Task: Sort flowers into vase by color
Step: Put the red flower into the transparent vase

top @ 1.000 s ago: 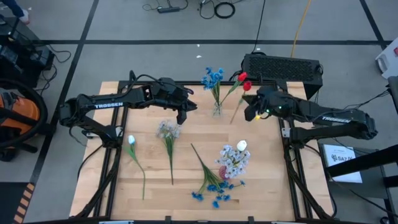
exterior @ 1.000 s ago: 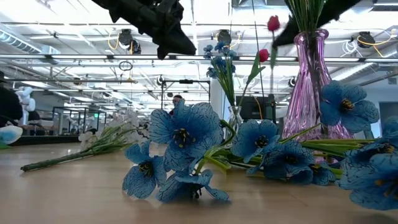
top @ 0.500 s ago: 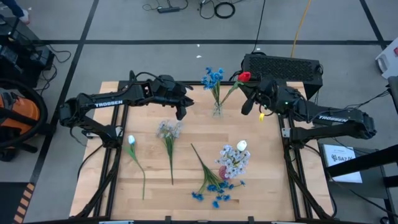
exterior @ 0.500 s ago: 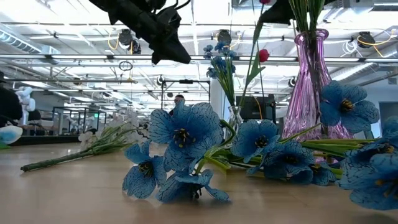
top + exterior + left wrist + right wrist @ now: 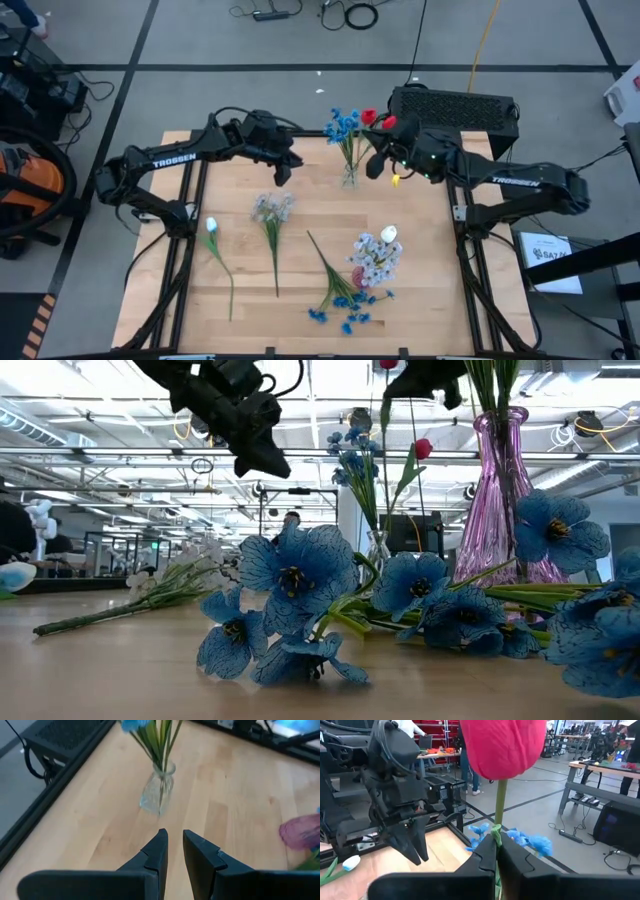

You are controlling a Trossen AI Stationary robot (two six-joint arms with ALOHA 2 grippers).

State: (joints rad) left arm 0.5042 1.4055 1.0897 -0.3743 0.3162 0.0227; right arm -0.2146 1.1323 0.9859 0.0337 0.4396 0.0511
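Trouble I foresee: right gripper [image 5: 495,852], clamped on the red tulip [image 5: 502,745], could knock the glass vase [image 5: 349,176] over.

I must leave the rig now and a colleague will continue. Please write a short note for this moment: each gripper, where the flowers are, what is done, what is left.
Right gripper: shut on a red tulip stem, raised at the table's far edge beside the clear vase.
Left gripper: nearly closed, holding nothing, raised on the other side of that vase.
Done: blue flowers stand in the clear vase, with a second red tulip beside them; the pink vase holds green stems.
Left on the table: a white tulip, a lavender stem, and a mixed blue and pale pile at the near side.
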